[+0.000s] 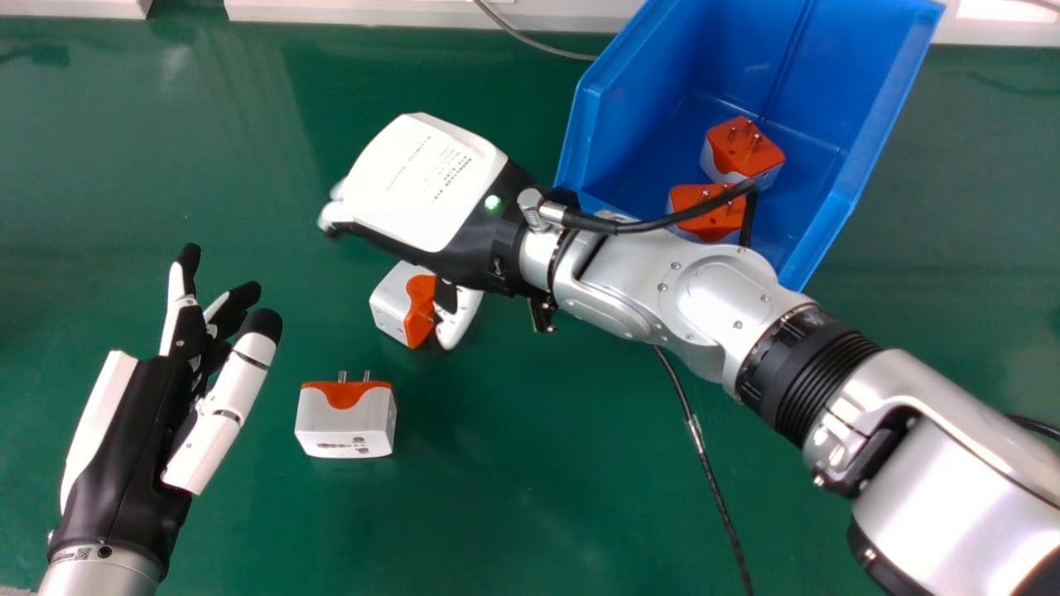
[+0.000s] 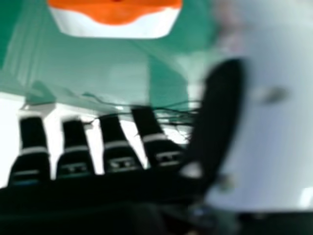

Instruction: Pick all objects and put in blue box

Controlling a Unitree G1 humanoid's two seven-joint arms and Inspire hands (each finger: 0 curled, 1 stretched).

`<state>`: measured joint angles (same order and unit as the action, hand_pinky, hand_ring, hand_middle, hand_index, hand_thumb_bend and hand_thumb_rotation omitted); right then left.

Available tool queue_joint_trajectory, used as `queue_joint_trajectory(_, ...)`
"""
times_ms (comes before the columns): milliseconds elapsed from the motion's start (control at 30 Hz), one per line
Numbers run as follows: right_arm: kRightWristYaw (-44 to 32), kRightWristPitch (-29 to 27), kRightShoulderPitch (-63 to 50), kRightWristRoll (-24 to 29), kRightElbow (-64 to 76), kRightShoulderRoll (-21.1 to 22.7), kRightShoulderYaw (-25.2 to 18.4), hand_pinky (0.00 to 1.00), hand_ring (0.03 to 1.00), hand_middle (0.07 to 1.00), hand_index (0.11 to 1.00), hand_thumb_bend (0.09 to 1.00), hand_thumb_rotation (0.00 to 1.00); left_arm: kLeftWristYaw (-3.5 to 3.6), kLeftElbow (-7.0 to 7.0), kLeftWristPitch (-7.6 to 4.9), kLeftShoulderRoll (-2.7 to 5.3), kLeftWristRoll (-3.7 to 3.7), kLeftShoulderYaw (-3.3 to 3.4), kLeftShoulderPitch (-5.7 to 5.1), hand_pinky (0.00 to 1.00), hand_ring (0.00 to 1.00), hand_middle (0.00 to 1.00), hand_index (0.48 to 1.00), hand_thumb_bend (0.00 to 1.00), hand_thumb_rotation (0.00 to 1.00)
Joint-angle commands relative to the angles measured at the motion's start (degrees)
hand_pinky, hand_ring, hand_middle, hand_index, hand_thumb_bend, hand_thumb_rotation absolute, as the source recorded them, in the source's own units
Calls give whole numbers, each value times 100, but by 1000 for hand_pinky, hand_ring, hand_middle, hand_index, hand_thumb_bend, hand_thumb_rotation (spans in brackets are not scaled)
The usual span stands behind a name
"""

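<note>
Nearest me, my left hand (image 1: 124, 463), fingers (image 1: 240, 377) apart, is left of the near adapter (image 1: 346, 424); beyond, on the tabletop (image 1: 538, 497), the second adapter (image 1: 391, 300) sits just left of the thumb (image 1: 460, 316) of my open right hand (image 1: 414, 182), nearer me than its palm, the blue box (image 1: 869, 74) farther right.

Apparent lab or workshop, green work surface (image 1: 513, 497), black cable (image 1: 715, 488), silver robot arm (image 1: 729, 302)

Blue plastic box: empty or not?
Not empty. In the head view, the blue plastic box holds one orange-and-white plug adapter and a second like it, partly behind a black cable.
</note>
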<state>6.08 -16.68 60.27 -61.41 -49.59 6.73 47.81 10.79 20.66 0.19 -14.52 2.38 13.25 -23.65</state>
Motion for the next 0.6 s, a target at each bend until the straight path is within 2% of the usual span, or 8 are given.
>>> queue_joint_trajectory(0,-28,39,275,19,41,-14,-55,868,987,1000,969,855,474,-22,42,-157,-51,38,10,-5,962,948,932,910,406,866)
queue_joint_trajectory(67,-90,35,307,-28,25,7,-14,871,987,1000,968,870,462,-14,82,-120,-45,30,4,-27,968,951,935,914,402,877)
queue_joint_trajectory(167,-236,48,372,-116,-42,8,76,876,982,1000,974,902,472,-42,172,-114,0,47,-22,-91,964,948,935,913,391,870)
queue_joint_trajectory(233,-241,18,381,-175,-54,28,128,871,977,1000,980,891,485,-52,247,-104,31,49,-44,-150,958,945,934,912,381,860)
queue_joint_trajectory(333,3,-52,391,-287,-233,1,226,824,946,978,957,875,451,-69,353,-91,47,83,-79,-227,961,946,934,914,374,859)
queue_joint_trajectory(400,134,-102,408,-328,-405,-36,294,805,933,966,944,829,431,-78,441,-94,59,121,-107,-307,961,947,936,918,373,871)
queue_joint_trajectory(500,265,-131,473,-436,-692,-114,459,809,928,948,929,763,411,-100,568,-91,148,91,-143,-428,972,952,935,918,383,860)
queue_joint_trajectory(567,359,-151,510,-521,-851,-166,565,802,919,940,923,706,409,-114,659,-92,190,106,-171,-517,976,953,933,915,402,852)
